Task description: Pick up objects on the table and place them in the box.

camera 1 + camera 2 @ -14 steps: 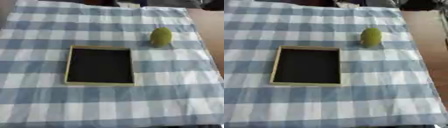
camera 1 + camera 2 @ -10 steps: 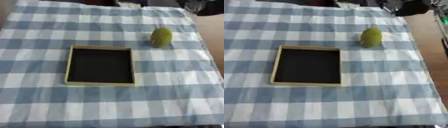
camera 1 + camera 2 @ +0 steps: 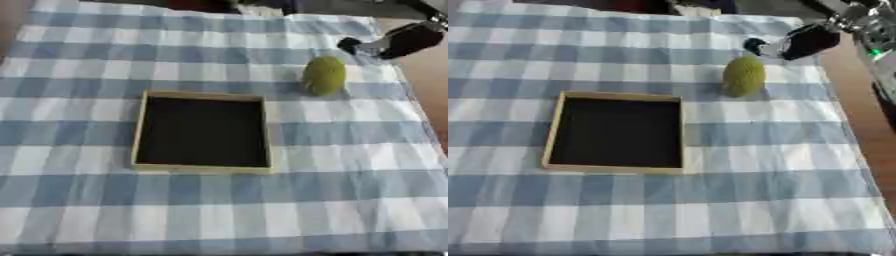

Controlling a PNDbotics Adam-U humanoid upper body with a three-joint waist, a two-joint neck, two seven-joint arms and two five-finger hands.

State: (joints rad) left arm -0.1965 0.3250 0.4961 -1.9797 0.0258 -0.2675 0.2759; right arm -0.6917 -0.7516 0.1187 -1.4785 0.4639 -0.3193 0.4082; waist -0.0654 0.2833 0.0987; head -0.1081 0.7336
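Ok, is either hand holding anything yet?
Nothing is held. The right hand is in the air beyond the green fruit, not touching it. The left hand is out of view. The box is empty.

Counted on the checked cloth [image 3: 219, 210]: one green oval fruit [image 3: 325, 75], just below and left of the right hand [image 3: 398, 41]; one shallow wooden box [image 3: 203, 131], farther down-left.

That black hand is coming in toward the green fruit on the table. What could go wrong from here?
The green fruit is rounded and lies toward the right side of the checked cloth; a nudge from the right hand might roll it away. The box sits apart to the left, so the fruit could slip while carried there.
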